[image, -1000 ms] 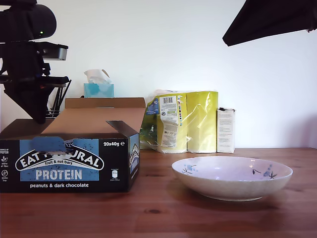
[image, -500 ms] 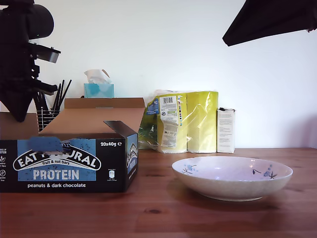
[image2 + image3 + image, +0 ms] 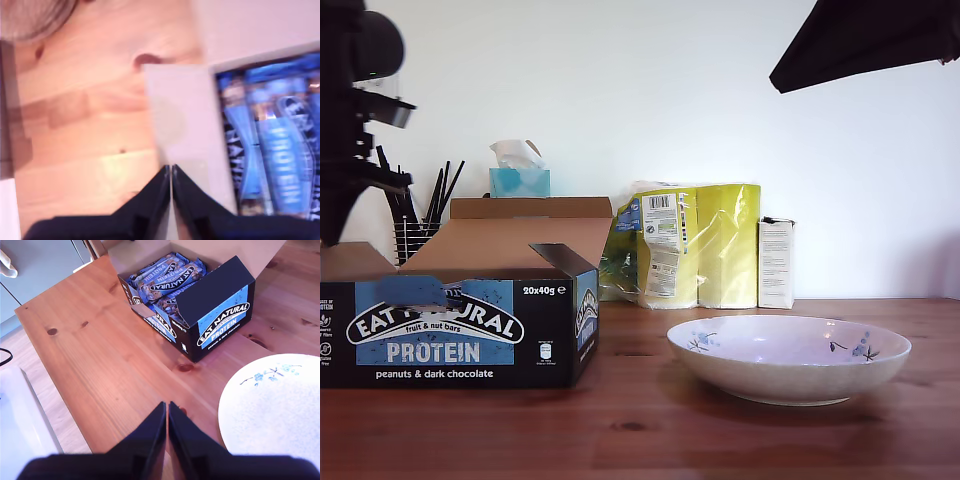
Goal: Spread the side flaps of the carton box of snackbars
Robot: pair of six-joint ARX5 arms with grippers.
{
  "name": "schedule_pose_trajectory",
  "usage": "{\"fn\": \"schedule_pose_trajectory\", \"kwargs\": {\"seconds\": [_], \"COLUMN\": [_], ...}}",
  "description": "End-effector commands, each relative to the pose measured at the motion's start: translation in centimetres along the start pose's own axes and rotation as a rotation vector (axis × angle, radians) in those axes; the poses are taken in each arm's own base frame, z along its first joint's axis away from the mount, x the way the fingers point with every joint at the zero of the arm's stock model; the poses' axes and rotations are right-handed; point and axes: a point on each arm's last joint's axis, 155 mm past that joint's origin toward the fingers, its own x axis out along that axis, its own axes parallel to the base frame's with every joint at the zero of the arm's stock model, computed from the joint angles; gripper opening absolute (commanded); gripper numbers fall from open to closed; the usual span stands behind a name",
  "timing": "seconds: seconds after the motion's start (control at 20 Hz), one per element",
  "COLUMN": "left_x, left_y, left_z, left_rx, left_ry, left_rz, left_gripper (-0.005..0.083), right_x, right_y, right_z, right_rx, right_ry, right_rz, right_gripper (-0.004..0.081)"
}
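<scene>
My first pincer is closed, tips just over a brown side flap lying flat, bars just beside it. My second pincer is closed too, above bare desk, the carton well ahead, its black flap tilted over the bars

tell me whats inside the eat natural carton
Snack bars in blue wrappers show in the open carton from the second wrist view. The raised black side flap hides whatever lies at its end, and anything beneath the top layer is covered.
</scene>
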Motion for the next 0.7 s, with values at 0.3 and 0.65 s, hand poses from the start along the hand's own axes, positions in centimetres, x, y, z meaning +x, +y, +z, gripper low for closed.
{"fn": "schedule_pose_trajectory", "kwargs": {"seconds": [0.3, 0.65], "left_x": [1.6, 4.8], "left_y": [-1.3, -2.4], "left_z": [-0.7, -2.4], "left_rx": [-0.015, 0.002], "left_ry": [0.034, 0.122], "left_rz": [-0.091, -0.107], "left_gripper": [-0.0019, -0.0019], "right_x": [0.0, 0.0], "right_y": [0.1, 0.1], "right_z": [0.4, 0.4], "right_rx": [-0.031, -0.031], "right_ry": [-0.009, -0.009], "right_rz": [0.003, 0.002], "right_gripper": [-0.0013, -0.0013]}}
